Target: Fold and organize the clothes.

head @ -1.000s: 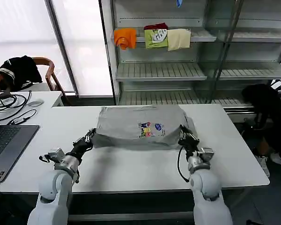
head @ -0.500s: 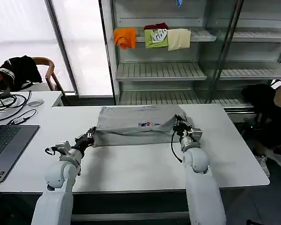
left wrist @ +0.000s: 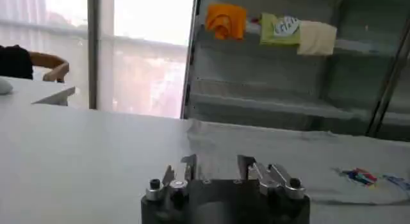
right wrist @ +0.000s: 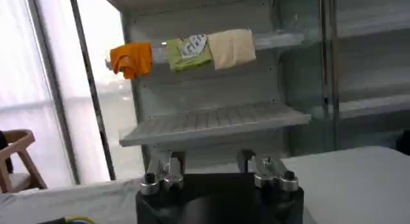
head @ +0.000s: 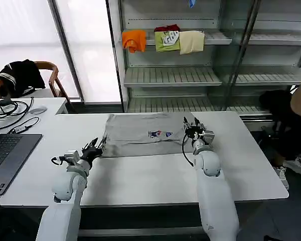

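Observation:
One of the clothes, a light grey shirt (head: 140,134), lies flat in a folded rectangle at the far middle of the white table (head: 140,181), its small multicoloured print (head: 160,133) facing up. My left gripper (head: 96,145) stands open just off the shirt's near left corner, with nothing between its fingers. In the left wrist view that gripper (left wrist: 216,168) points at the shirt's left edge, with the print (left wrist: 360,176) off to the right. My right gripper (head: 192,124) is open at the shirt's right edge. In the right wrist view it (right wrist: 208,162) holds nothing and faces the shelves.
A metal shelf rack (head: 170,75) stands behind the table with orange (head: 134,39), green (head: 166,40) and cream (head: 191,41) folded garments. A laptop (head: 5,155) and cables (head: 10,113) lie at the left. A black garment (head: 20,74) hangs on a chair.
The raised, puffed shirt has dropped flat into a smaller fold. My right gripper moved away along the shirt's right edge. Both grippers have let go of the cloth and opened.

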### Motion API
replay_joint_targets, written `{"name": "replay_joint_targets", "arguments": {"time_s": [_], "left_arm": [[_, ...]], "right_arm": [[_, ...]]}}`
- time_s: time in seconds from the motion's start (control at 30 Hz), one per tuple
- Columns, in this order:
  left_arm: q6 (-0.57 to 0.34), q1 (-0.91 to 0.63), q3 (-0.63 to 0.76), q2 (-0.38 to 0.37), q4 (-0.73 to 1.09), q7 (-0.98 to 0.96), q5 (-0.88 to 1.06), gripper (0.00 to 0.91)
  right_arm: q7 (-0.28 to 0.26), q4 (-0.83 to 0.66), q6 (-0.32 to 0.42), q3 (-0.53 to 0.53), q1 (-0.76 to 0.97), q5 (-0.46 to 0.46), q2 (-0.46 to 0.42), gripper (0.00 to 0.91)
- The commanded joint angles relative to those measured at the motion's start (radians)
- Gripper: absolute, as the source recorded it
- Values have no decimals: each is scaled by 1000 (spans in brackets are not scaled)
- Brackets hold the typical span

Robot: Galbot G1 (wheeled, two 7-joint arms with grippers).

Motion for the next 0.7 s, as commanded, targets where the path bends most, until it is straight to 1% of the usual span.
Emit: {"name": "replay_joint_targets", "arguments": {"time_s": [0.03,0.1,0.17,0.3,0.47,0.5,0.53,0.57,0.6,0.63,0.67,0.7], "left_arm": [[115,43,13,4,-35,34,155,907],[117,58,19,1,-46,38,178,907],[117,65,22,-4,-48,44,190,907],[116,69,23,-8,-52,45,193,907],[116,73,20,-15,-51,41,201,907],[116,73,19,-17,-48,41,201,907],[116,73,18,-18,-48,41,202,907],[116,74,18,-19,-47,39,203,907],[116,74,18,-20,-46,38,206,907],[116,74,18,-21,-45,38,207,907],[116,74,18,-21,-44,38,208,907],[116,75,18,-21,-44,38,210,725]], "right_arm": [[-35,156,-224,7,-111,-55,-96,907],[-35,170,-227,10,-145,-54,-138,907],[-45,176,-226,23,-178,-45,-152,907],[-63,195,-225,50,-227,-37,-154,907],[-71,204,-224,56,-262,-32,-168,907],[-70,202,-224,53,-266,-32,-173,746],[-69,201,-224,52,-269,-32,-175,423],[-68,198,-224,50,-271,-32,-176,191],[-70,193,-223,50,-274,-33,-174,20],[-76,192,-223,51,-277,-34,-171,0],[-78,191,-223,52,-279,-35,-170,0],[-85,189,-223,50,-283,-31,-170,0]]}}
